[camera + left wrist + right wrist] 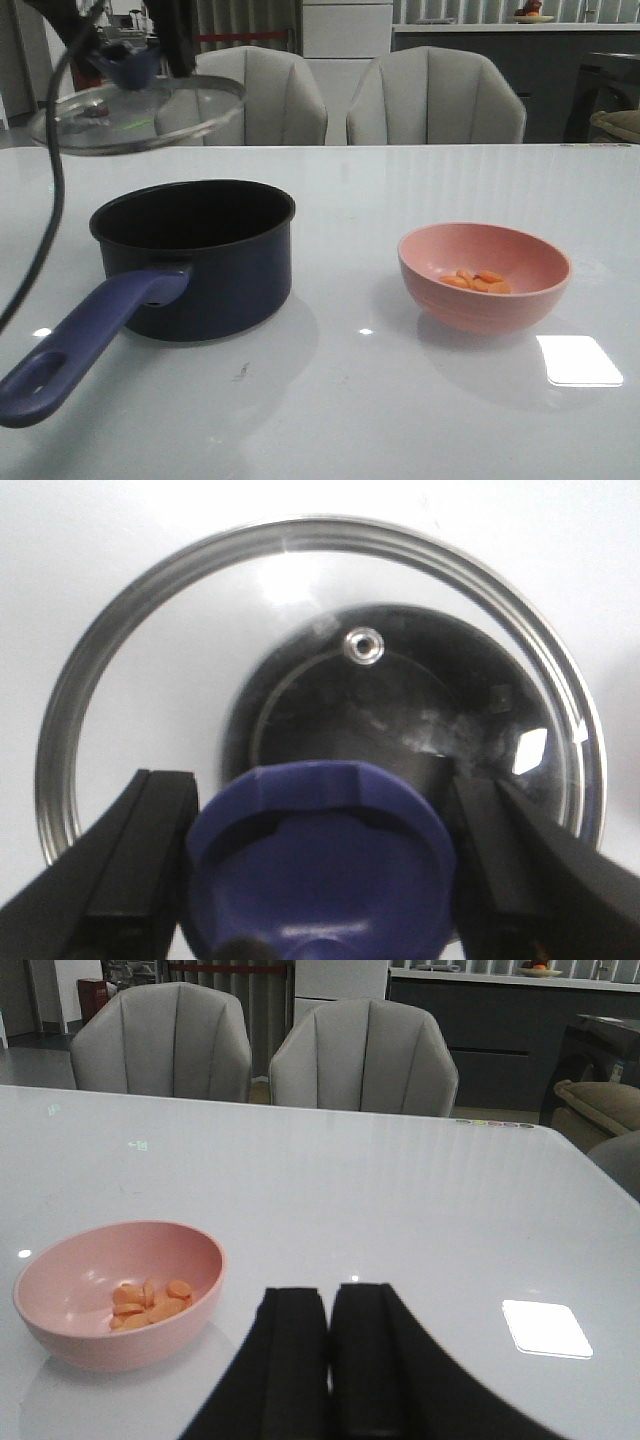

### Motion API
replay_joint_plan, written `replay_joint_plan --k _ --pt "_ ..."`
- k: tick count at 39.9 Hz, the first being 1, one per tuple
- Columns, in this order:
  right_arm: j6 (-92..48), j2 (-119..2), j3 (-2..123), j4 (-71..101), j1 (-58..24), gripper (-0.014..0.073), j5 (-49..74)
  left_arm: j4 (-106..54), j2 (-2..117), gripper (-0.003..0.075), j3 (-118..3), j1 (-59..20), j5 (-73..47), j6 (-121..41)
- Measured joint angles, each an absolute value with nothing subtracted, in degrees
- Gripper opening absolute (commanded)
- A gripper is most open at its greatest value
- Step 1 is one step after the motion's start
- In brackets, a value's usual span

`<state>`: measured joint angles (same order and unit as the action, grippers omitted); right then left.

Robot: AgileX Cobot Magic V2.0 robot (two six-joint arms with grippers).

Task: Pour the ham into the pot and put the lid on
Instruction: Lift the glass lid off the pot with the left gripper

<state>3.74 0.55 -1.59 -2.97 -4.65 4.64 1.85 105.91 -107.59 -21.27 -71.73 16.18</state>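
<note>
A: Left hand (320, 880) was noted clamped on the purple-blue knob (322, 855) of the lid (137, 113), which was held aloft behind and left of the pot (195, 255), slightly tilted. The pot was seen uncovered and apparently empty.

B: Ham (476, 281) was recorded in the pink bowl (484, 275) on the table (330, 400), well right of the pot. Pouring was judged not yet done.

A: The lid is best kept high and clear of the pot mouth until the bowl has been tipped; the grip should be kept square on the knob.

B: Right hand (328, 1360) was noted closed, fingers together, nothing held; the bowl lay near it, off to its left, not touched.
</note>
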Motion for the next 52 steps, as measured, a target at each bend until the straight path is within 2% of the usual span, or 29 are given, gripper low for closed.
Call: replay_joint_plan --k 8,13,20,29,42,45,52 --pt "3.7 0.6 -1.6 -3.0 -4.7 0.0160 4.6 2.2 100.0 0.0257 -101.9 -11.8 -71.7 13.5" --pt "3.7 0.6 -1.6 -3.0 -4.7 0.0160 4.6 2.8 97.2 0.0257 -94.0 -6.5 -70.9 11.7" --pt "3.7 0.6 -1.6 -3.0 -4.7 0.0160 4.6 2.9 95.5 0.0257 -80.1 -0.7 -62.6 11.0" --pt "3.7 0.6 -1.6 -3.0 -4.7 0.0160 4.6 2.5 95.9 0.0258 -69.4 0.8 -52.0 10.9" --pt "3.7 0.6 -1.6 -3.0 -4.7 0.0160 4.6 -1.1 102.2 0.0265 -68.1 0.8 -47.4 8.7" --pt "3.7 0.6 -1.6 -3.0 -4.7 0.0160 4.6 -1.4 102.9 0.0302 -68.1 0.8 -46.9 8.6" --pt "3.7 0.6 -1.6 -3.0 -4.7 0.0160 4.6 -1.4 104.4 0.0493 -68.1 0.8 -46.4 8.4"
